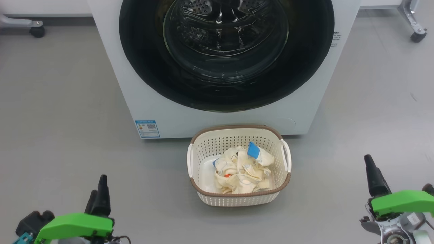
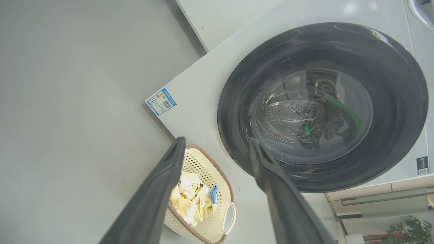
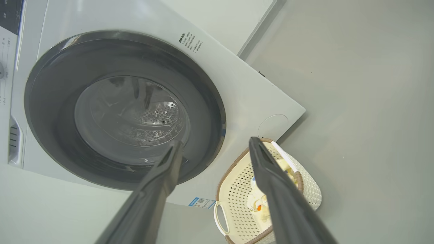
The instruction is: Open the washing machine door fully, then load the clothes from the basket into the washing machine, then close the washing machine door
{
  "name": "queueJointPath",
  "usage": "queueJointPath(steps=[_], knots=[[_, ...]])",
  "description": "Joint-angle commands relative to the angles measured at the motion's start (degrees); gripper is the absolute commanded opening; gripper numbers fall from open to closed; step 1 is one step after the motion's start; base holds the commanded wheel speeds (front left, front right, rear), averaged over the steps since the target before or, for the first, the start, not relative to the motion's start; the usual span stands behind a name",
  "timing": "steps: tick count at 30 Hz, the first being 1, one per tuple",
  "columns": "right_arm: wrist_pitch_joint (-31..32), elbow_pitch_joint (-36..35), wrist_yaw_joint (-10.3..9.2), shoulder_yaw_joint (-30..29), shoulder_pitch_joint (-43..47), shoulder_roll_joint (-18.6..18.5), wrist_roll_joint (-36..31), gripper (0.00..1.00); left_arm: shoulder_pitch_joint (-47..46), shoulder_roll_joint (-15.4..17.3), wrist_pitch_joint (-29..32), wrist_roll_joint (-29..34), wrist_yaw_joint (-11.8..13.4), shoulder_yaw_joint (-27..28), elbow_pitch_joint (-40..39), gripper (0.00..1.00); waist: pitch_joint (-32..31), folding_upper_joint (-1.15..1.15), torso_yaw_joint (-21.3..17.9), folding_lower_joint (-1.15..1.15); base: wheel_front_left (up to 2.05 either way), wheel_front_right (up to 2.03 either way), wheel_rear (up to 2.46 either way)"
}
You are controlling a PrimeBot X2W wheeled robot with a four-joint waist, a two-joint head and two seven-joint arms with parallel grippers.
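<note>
The washing machine door [image 1: 226, 51] is shut flush against the white front of the washing machine [image 1: 135, 101], so opening it is judged to be the step in hand, and that move turns on where the door lies from each pincer. The left gripper [image 2: 216, 140] has its two dark fingers spread wide with nothing between them. Seen along those fingers, the door lies ahead and off toward the robot's right, well apart from the fingertips. The right gripper [image 3: 217, 141] is likewise spread and empty, and the door lies ahead of it toward the robot's left, also well apart. In the head view the door sits straight ahead between the two pincers and beyond the basket [image 1: 237, 128], with neither arm plainly nearer. Being round, the door offers no long axis to line up on. No handle or hinge can be made out on the glossy black rim, so which edge swings out cannot be told. The basket stands on the grey floor [image 1: 67, 118] just in front of the machine's base, nearer to both pincers than the door. The clothes [image 1: 242, 169] lie bundled inside it. A reach to the door would likely need to pass over or beside the basket without knocking it.
</note>
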Motion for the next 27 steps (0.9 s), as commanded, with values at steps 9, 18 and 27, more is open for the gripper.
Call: queueJointPath(steps=[9,18,27], knots=[[-1.47,-2.77,-0.09,0.59,-4.0,-1.8,-12.73,1.0,-3.76,1.33,-2.18,11.52,0.62,-0.96,-2.73,1.0,0.47,0.0,0.32,0.0,0.0,0.0,0.0],[-2.27,-3.06,-0.1,1.16,-4.62,-1.56,-22.36,1.0,-4.2,1.63,-3.71,18.89,0.9,-2.47,-1.66,1.0,0.69,0.0,0.38,0.0,0.0,0.0,0.0],[-3.22,-3.67,-0.11,1.75,-4.92,-1.27,-29.81,1.0,-4.93,1.7,-5.23,24.82,0.78,-3.75,-0.56,1.0,0.89,0.0,0.37,0.0,0.0,0.0,0.0]])
